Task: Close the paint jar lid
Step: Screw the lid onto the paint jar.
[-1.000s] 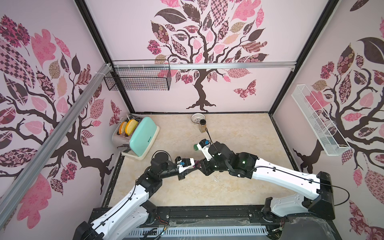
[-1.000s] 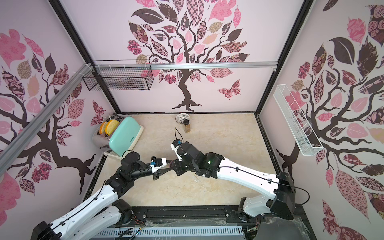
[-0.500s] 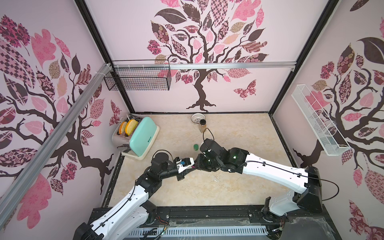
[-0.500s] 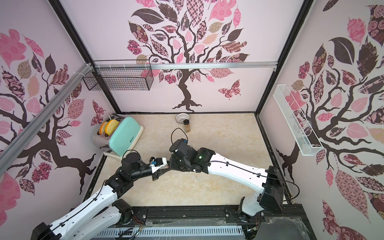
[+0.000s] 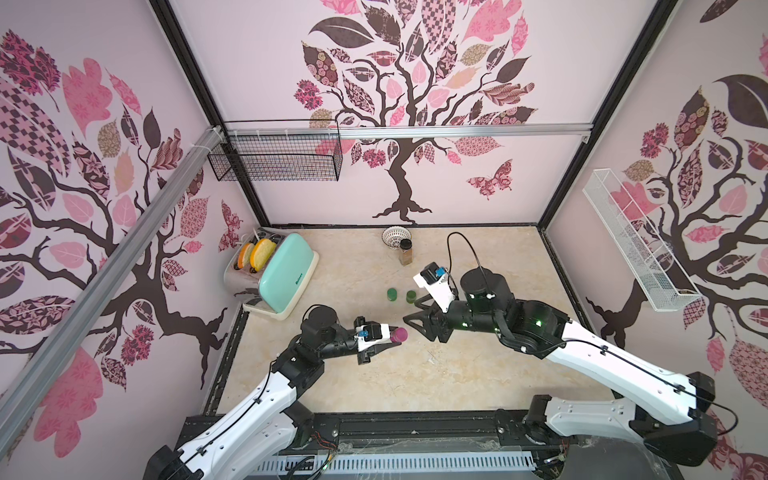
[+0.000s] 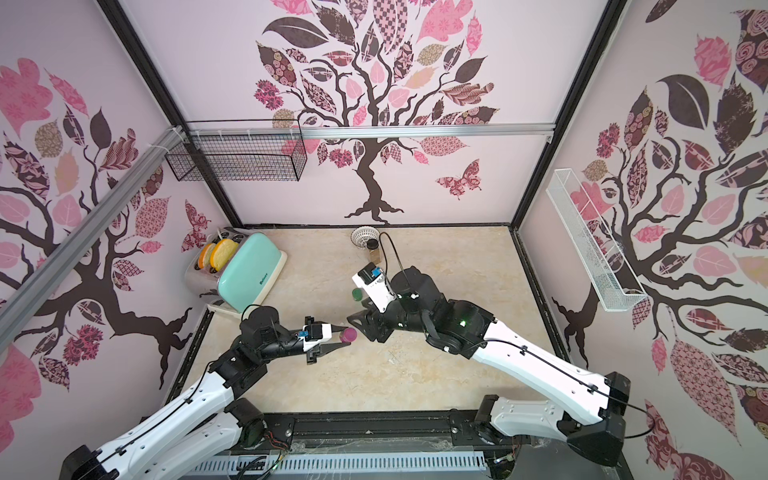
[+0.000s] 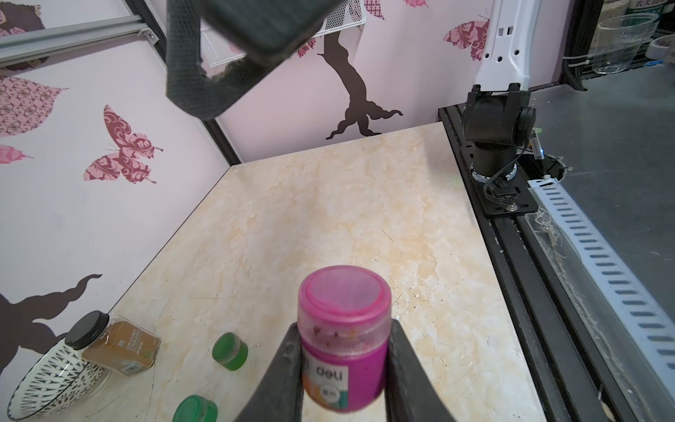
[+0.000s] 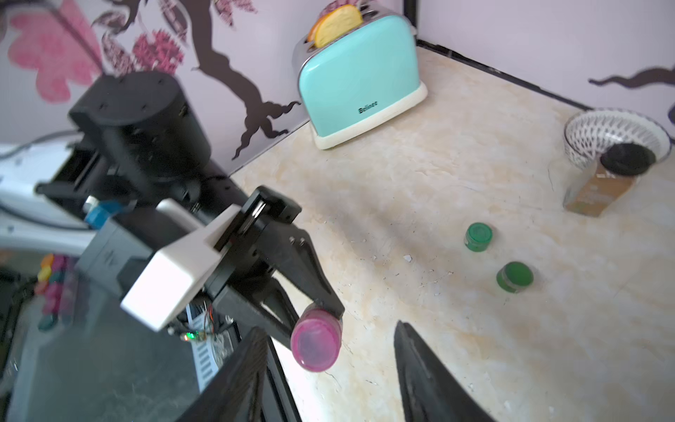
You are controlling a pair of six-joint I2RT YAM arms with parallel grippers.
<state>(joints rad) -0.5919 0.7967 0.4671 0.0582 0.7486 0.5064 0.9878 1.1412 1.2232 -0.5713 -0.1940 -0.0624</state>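
Left tool (image 5: 390,337) clamps the magenta paint jar (image 5: 400,333) above marble tabletop (image 5: 415,374), right tool (image 5: 410,311) gapes empty, tree-papered walls (image 5: 270,83) around.

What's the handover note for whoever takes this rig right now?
Grippers: left gripper has its jaws shut on the pink paint jar, held off the table. The right gripper has its jaws open and empty, just beyond the jar's lid end.
Things: the lid sits on the jar, facing the right gripper.
Done: lid is on and looks seated.
Left: tightness can't be judged, so probably one more twist to confirm.
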